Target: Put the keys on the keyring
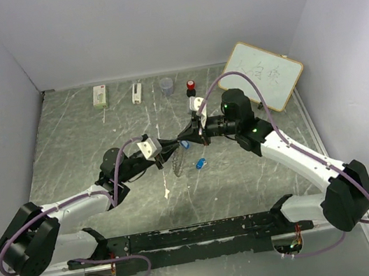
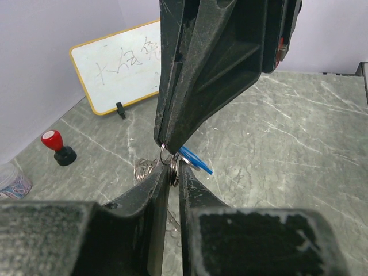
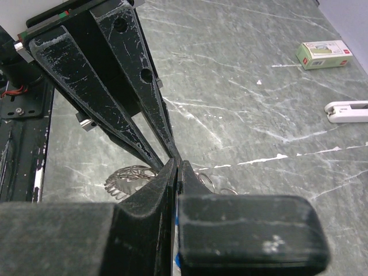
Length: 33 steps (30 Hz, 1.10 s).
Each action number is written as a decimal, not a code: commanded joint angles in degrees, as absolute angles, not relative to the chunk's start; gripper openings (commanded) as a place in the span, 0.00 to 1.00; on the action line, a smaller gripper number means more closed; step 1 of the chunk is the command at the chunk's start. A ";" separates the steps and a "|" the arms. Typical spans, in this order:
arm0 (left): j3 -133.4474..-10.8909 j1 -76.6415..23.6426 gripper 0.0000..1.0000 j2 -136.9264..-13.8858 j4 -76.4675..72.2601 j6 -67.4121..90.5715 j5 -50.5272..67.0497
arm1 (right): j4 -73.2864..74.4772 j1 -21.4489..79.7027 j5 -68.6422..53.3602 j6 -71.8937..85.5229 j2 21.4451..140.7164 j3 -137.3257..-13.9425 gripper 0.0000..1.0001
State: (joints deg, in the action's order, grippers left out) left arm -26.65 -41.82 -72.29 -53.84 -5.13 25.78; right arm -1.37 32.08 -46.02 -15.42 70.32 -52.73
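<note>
One blue key [image 1: 201, 163] lies beside the keyring [image 1: 178, 167] (fringed, grey).

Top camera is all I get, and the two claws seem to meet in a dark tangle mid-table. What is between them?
Observer: The left wrist view shows the right gripper pinching a blue key, with a small silver loop at its tip.
Operator: And the other claw?
Observer: The left gripper has its tips right at that loop, with a thin gap between its fingers. I cannot confirm a grip.
Operator: Is the big spiky ring lifted too?
Observer: Yes. The right wrist view shows the keyring hanging in the air from the gripper tips.
</note>
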 commanded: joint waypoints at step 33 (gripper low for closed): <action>-28.60 -42.23 0.37 -71.28 -58.97 -5.19 26.84 | 6.93 32.04 -50.65 -19.39 72.29 -55.90 0.00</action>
State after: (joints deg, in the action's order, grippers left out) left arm -26.63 -41.74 -72.29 -53.17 -5.13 26.63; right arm 4.73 31.92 -49.56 -18.52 72.16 -55.51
